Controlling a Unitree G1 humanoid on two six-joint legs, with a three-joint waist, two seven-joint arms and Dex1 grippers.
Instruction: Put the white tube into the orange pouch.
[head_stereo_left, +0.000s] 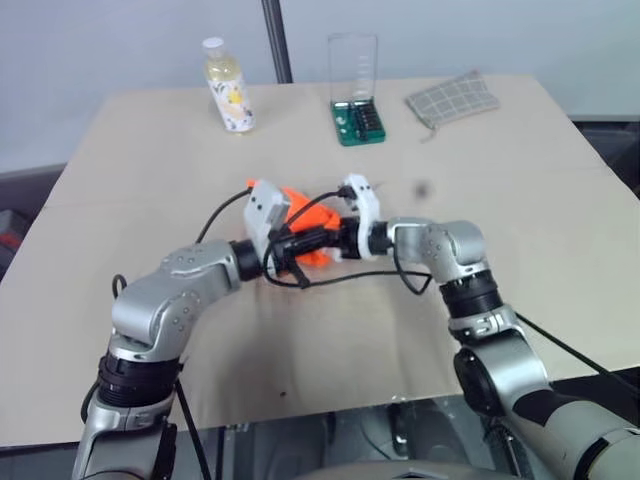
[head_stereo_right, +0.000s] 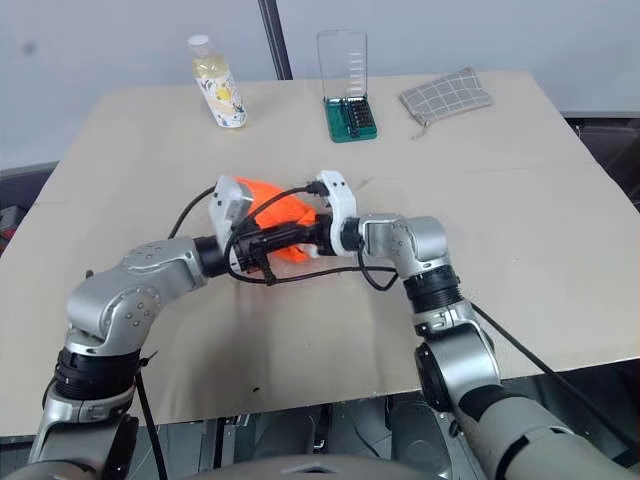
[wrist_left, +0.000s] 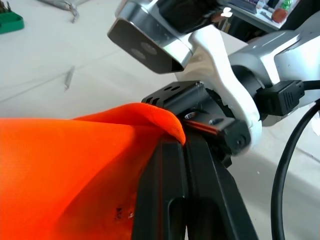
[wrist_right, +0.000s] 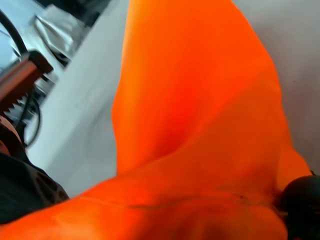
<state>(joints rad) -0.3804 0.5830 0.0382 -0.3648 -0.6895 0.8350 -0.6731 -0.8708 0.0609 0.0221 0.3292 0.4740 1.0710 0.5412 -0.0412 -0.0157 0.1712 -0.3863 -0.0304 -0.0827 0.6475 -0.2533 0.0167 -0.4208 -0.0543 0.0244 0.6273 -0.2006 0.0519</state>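
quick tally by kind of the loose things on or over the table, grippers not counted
pouches: 2, orange pouch and grey checked pouch
bottles: 1, bottle
bit sets: 1, green bit set
total: 4

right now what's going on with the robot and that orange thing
Both arms meet over the middle of the table, working the orange pouch. The left end effector is shut on the pouch's fabric edge, and the right end effector is pressed in against the pouch from the other side. At the far edge stand a yellowish bottle, a green bit set and a grey checked pouch.
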